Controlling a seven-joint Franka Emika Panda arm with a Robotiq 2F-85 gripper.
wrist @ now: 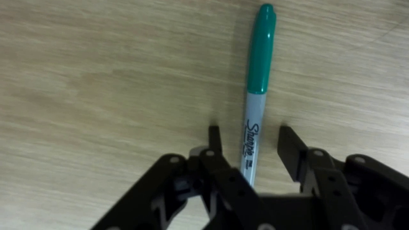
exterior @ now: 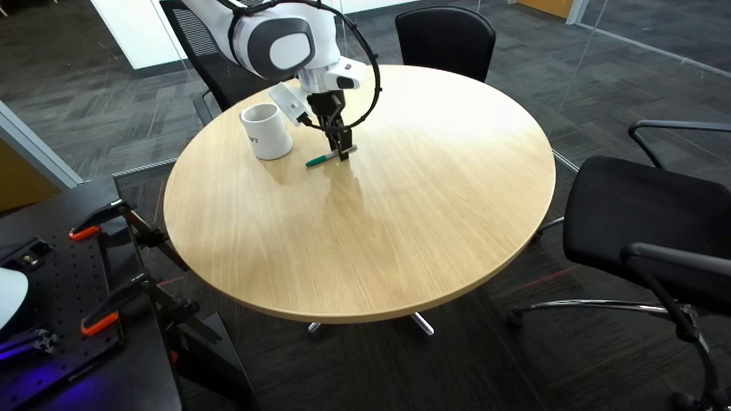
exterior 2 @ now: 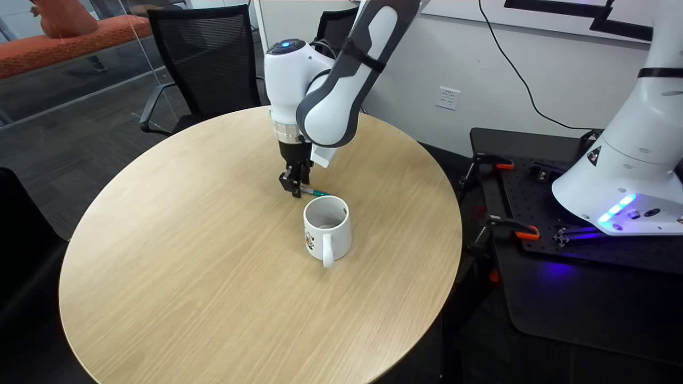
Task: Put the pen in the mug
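- While the tool (exterior: pixel 341 151) stands low over the bench (exterior: pixel 354 245) in an exterior view, the pen (exterior: pixel 320 160) lies slantwise at its lower end, green cap and grey end showing on opposite sides.
- In an exterior view, the mug (exterior 2: pixel 336 233) stands upright on the bench, near the tool but apart from it; the pen's cap shows just past its rim.
- In the wrist view, the tool is wide: its two fingertips (wrist: pixel 215 140) stand either side of the pen's grey barrel, a gap each way, and the cap reaches ahead of them.
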